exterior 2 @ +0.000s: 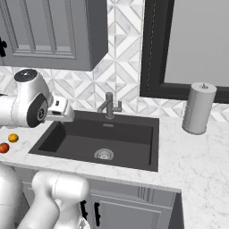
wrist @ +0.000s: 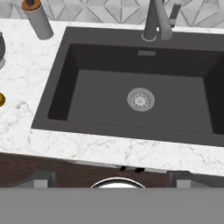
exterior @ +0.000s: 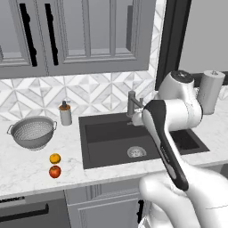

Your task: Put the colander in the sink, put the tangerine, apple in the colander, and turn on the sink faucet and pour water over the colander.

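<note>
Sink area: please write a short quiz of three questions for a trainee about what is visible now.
1. True or false: the colander already sits in the sink.
2. Which fruit lies nearer the colander: A) apple, B) tangerine?
3. What stands on the counter between the colander and the sink?

Key: 1 false, it is on the counter left of the sink. 2 B. 3 The soap dispenser.

1 colander (exterior: 32, 132), 1 tangerine (exterior: 54, 158), 1 apple (exterior: 54, 171), 1 sink (exterior: 107, 133), 1 faucet (exterior: 132, 104), 1 soap dispenser (exterior: 65, 113), 1 paper roll (exterior: 210, 91).
</note>
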You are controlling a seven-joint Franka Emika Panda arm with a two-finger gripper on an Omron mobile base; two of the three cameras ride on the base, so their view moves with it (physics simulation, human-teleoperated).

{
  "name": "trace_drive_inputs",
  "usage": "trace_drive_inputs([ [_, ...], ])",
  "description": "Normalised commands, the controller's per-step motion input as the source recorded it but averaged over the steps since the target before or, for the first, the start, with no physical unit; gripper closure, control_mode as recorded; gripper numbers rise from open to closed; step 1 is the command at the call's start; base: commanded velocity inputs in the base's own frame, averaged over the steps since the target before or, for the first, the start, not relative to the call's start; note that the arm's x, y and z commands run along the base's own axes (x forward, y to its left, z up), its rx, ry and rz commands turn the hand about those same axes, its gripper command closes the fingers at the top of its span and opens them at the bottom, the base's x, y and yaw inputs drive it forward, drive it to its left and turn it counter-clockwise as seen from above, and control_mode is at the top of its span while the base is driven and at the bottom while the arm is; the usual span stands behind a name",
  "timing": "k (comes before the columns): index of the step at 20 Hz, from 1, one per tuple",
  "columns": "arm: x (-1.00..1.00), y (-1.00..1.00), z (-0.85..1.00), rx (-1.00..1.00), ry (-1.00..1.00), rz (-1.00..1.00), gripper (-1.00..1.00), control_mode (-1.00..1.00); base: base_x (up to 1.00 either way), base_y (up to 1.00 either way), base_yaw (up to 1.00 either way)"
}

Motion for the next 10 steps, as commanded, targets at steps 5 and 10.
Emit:
trace_drive_inputs([
  [5, 0.14, 0.79, -0.11, 0.00, 0.13, -0.01, -1.00, -1.00, 0.00, 0.00, 0.00],
  [10, 0.34, 0.76, -0.09, 0.02, 0.13, -0.01, -1.00, -1.00, 0.00, 0.00, 0.00],
])
